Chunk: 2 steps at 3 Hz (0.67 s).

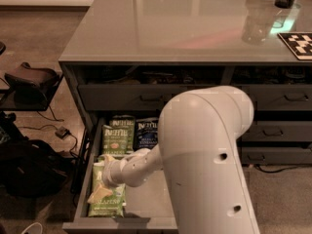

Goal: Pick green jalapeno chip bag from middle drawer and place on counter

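The green jalapeno chip bag (105, 201) lies flat at the front left of the open middle drawer (83, 193). My gripper (105, 178) is down inside the drawer, right over the bag's upper end and touching or almost touching it. My white arm (204, 155) fills the middle of the view and hides the drawer's right half. The grey counter top (185, 23) lies above the drawers.
A green chip bag (118, 135) and a dark blue chip bag (146, 133) lie at the back of the drawer. A black cup (256, 27) and a black-and-white marker tag (298, 44) are on the counter's right. A black bag (29, 175) and cables lie on the floor at left.
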Available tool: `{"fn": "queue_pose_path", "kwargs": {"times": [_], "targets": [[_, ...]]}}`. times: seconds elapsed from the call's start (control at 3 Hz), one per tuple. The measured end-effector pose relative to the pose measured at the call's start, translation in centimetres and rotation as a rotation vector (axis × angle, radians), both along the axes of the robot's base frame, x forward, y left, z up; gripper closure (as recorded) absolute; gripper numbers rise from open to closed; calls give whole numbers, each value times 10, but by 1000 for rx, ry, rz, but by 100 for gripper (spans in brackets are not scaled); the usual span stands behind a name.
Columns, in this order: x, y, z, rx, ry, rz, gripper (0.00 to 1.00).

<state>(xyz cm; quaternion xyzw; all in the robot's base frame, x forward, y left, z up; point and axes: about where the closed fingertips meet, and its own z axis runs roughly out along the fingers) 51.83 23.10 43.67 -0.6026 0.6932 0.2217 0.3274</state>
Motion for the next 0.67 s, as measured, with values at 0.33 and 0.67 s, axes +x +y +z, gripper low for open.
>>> {"fn": "queue_pose_path", "kwargs": {"times": [0.33, 0.67], "targets": [[-9, 7, -19, 45, 32, -1, 0], [-15, 5, -36, 109, 77, -31, 0]]}}
